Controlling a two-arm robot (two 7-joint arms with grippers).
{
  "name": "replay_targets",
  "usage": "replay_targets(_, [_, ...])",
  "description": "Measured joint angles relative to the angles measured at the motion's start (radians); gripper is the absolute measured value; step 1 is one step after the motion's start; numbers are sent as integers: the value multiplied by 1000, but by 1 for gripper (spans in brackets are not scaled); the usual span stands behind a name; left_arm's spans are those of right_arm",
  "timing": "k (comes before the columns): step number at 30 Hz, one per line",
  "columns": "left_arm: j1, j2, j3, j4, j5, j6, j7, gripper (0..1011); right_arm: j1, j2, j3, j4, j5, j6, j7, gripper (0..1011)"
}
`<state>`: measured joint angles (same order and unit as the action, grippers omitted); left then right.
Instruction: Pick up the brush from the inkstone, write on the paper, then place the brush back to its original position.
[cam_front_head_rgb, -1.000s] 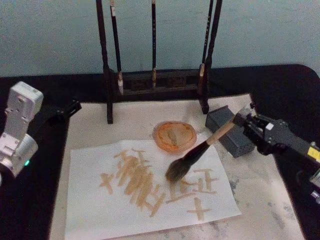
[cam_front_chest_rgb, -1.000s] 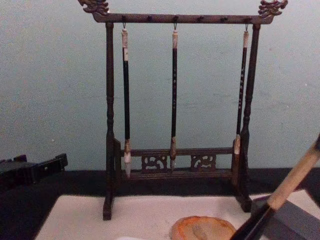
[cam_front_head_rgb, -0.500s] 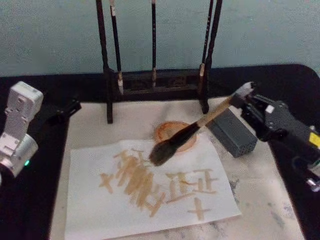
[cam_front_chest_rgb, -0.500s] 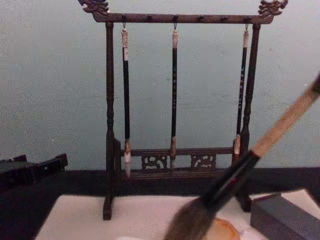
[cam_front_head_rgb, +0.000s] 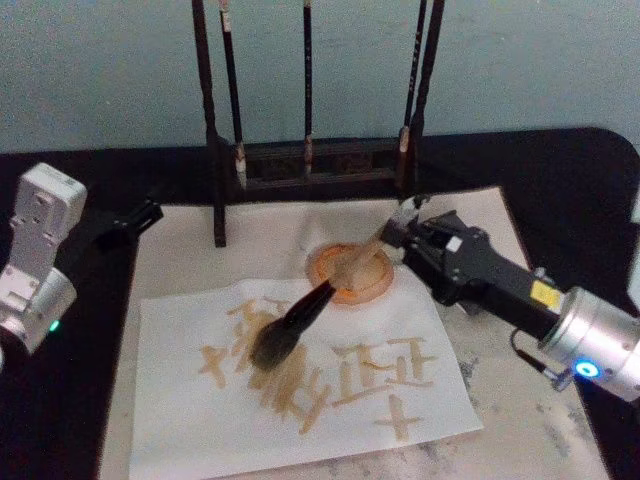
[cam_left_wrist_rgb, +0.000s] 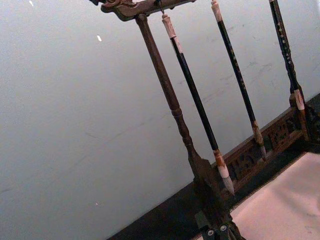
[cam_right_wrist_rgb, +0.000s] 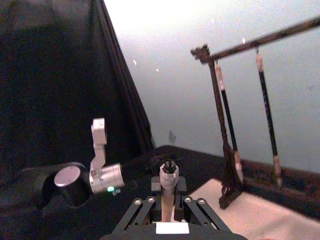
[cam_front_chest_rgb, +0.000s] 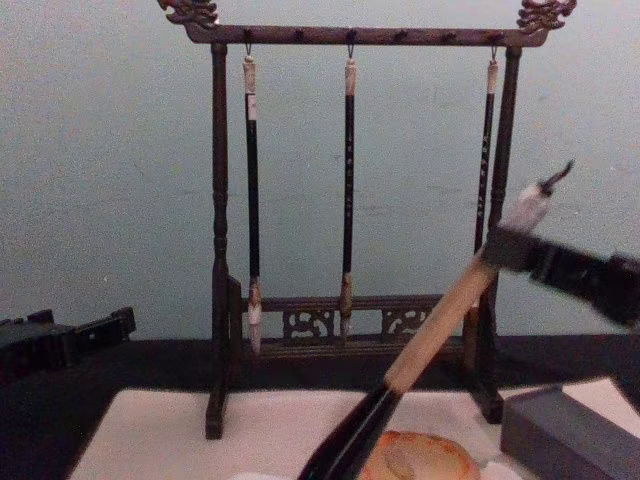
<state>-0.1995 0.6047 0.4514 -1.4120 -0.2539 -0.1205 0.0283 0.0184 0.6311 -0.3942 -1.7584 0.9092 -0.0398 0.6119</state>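
My right gripper (cam_front_head_rgb: 392, 233) is clamped on the top end of the brush (cam_front_head_rgb: 315, 300). I grip it there, far from the hairs, so the long handle can slant low and the head can reach across the sheet with my arm clear of the wet strokes. From my grip the handle runs toward eight o'clock, passing over the dish (cam_front_head_rgb: 372, 283), which sits at the paper's (cam_front_head_rgb: 200, 420) far edge, at twelve o'clock. The bushy head lies over the tan strokes left of the sheet's middle; whether the hairs press the paper or hang just above it I cannot tell. I judge this to be the writing step, with marks already laid at the centre and toward four o'clock. Returning to the dish should be only a short pull toward two o'clock. My left gripper (cam_front_head_rgb: 120, 222) is parked at nine o'clock, off the paper. The rack (cam_front_head_rgb: 215, 150) of slim brushes stands behind the dish, at twelve.
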Motion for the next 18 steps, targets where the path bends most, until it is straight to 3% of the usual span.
replay_targets(4, [0, 0, 0, 0, 0, 0, 0, 1000, 26, -19, -33, 45, -16, 12, 3, 160])
replay_targets(8, [0, 0, 0, 0, 0, 0, 0, 1002, 31, -23, -42, 72, -18, 15, 3, 159])
replay_targets(18, [0, 0, 0, 0, 0, 0, 0, 1002, -3, 1, -8, 96, 7, -1, 5, 160])
